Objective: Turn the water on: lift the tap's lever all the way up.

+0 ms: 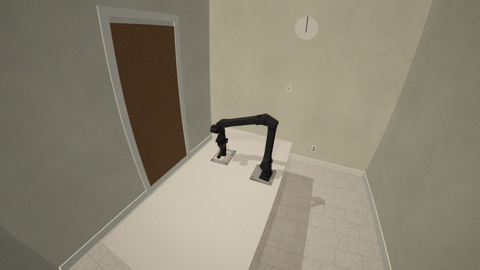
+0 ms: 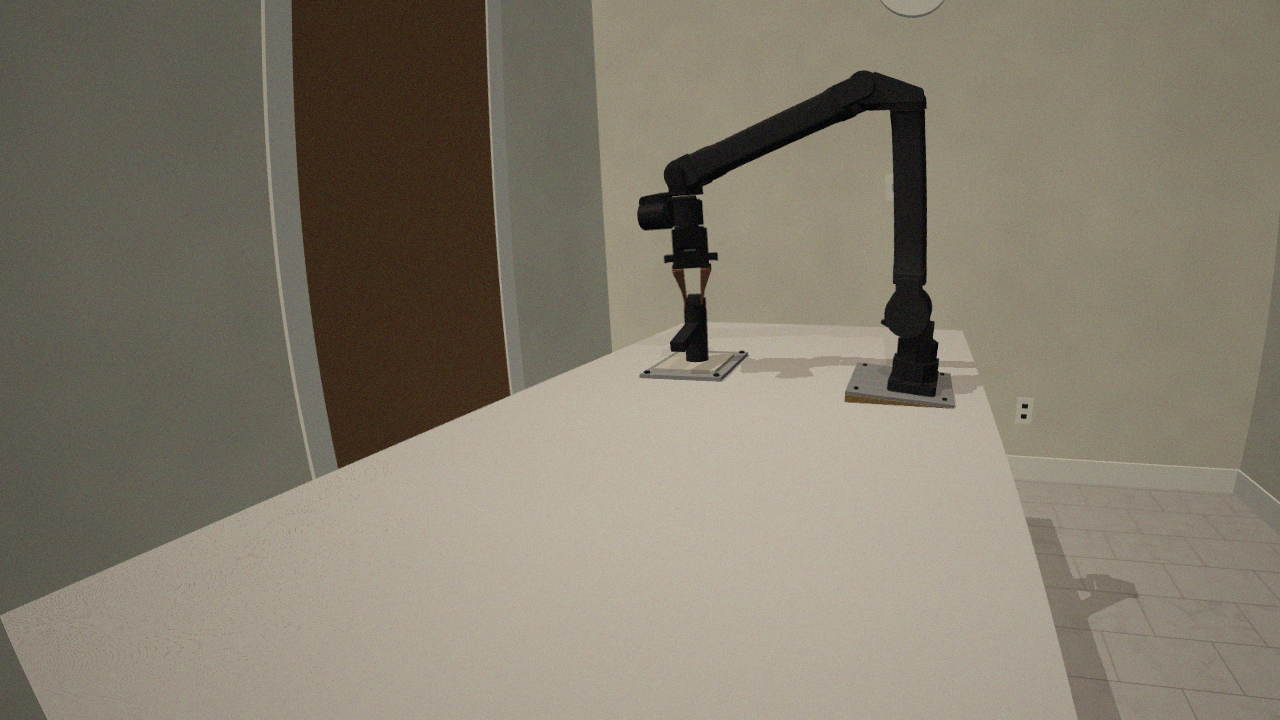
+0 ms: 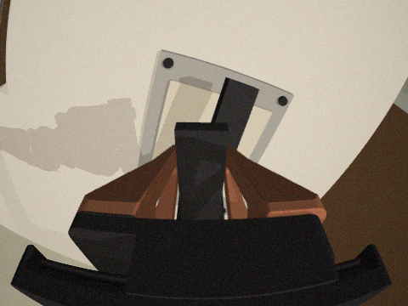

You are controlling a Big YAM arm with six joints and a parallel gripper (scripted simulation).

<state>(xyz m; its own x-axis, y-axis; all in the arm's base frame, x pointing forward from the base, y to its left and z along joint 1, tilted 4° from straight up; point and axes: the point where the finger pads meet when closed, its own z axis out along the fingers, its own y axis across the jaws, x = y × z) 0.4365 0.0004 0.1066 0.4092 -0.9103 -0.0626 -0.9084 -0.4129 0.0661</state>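
Observation:
The black tap (image 1: 220, 153) (image 2: 693, 335) stands on a grey base plate (image 1: 219, 161) (image 2: 726, 368) (image 3: 150, 114) at the far end of the white table (image 1: 201, 208) (image 2: 671, 537). In the wrist view its lever (image 3: 199, 150) rises as a dark upright block, and the spout (image 3: 235, 104) points away over the plate. My gripper (image 1: 221, 147) (image 2: 694, 300) (image 3: 201, 153) comes straight down from above. Its brown fingers are shut on the lever, one on each side, touching it.
The arm's base (image 1: 263, 174) (image 2: 904, 380) is bolted to the table right of the tap. A brown door (image 1: 147, 100) (image 2: 393, 223) stands in the wall just left of the table. The table's right edge drops to a tiled floor (image 1: 329, 208).

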